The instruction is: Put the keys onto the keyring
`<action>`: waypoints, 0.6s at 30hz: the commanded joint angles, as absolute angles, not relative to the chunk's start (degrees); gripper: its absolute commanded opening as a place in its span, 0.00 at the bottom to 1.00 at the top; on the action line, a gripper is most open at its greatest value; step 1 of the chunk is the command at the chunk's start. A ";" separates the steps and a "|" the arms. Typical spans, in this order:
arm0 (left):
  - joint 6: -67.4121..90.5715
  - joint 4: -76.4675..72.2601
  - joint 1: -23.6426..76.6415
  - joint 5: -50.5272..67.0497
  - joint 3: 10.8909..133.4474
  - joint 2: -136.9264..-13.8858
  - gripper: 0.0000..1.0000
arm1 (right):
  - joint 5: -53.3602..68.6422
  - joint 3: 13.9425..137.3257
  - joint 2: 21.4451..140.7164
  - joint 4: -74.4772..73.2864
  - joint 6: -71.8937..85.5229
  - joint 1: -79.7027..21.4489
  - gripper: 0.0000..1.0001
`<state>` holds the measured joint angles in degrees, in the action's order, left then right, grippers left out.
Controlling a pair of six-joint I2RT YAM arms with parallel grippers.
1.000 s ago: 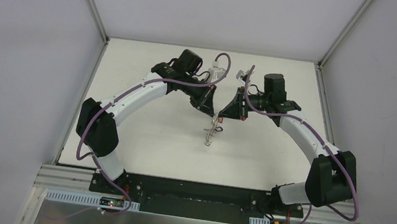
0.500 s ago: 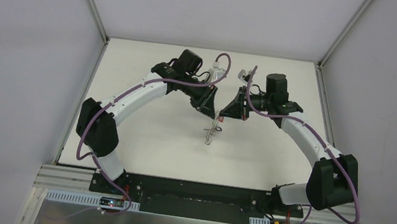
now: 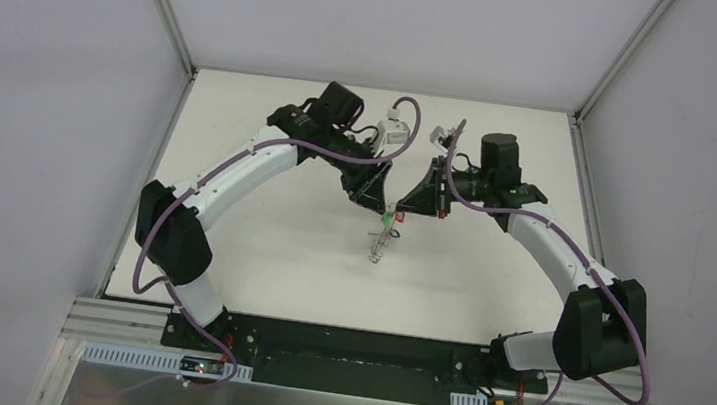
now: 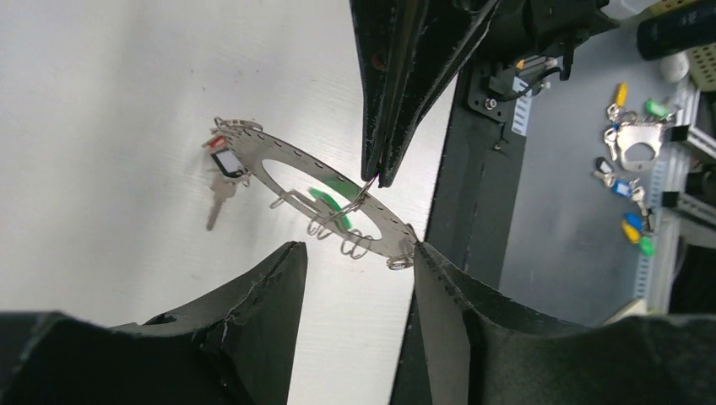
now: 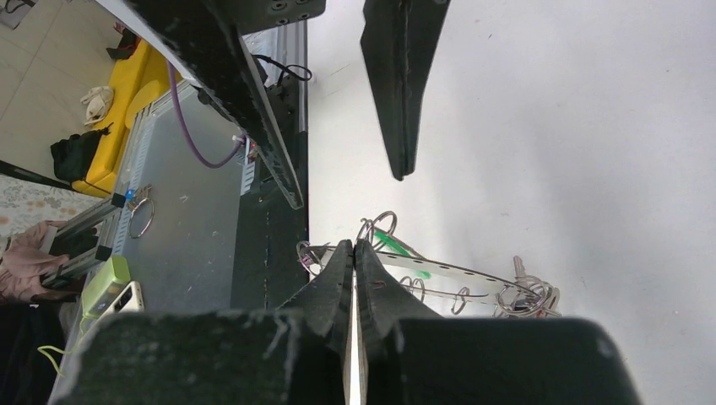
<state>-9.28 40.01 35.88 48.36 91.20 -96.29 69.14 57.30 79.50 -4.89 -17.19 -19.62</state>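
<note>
Grey flat metal keyring [image 4: 253,145] held tilted over white worktop [image 4: 101,84], mid-scene | right gripper [image 4: 377,177] jaws closed tight, pinching a wire loop on its rim | left gripper [image 4: 357,249] jaws partly apart, gripping nothing, ring's end just beside one finger | green-headed key [image 4: 325,196] shows through ring's hole | dark-headed silver key [image 4: 225,165] dangles at opposite end
</note>
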 commanded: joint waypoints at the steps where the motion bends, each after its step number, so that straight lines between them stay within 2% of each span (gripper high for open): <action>1: -19.27 41.70 35.16 49.94 94.21 -93.54 0.54 | 73.74 57.37 77.03 -2.03 -18.28 -19.27 0.00; 7: -24.86 40.92 35.16 53.81 94.33 -95.30 0.57 | 74.93 57.30 76.56 -2.07 -18.41 -19.33 0.00; 18: -28.56 39.32 35.63 58.89 95.04 -98.36 0.49 | 76.46 56.96 77.17 -1.96 -18.97 -19.30 0.00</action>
<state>-25.61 40.05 35.90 54.08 93.08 -97.27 72.58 57.28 79.44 -4.75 -17.23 -19.62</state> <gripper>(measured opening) 0.508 0.007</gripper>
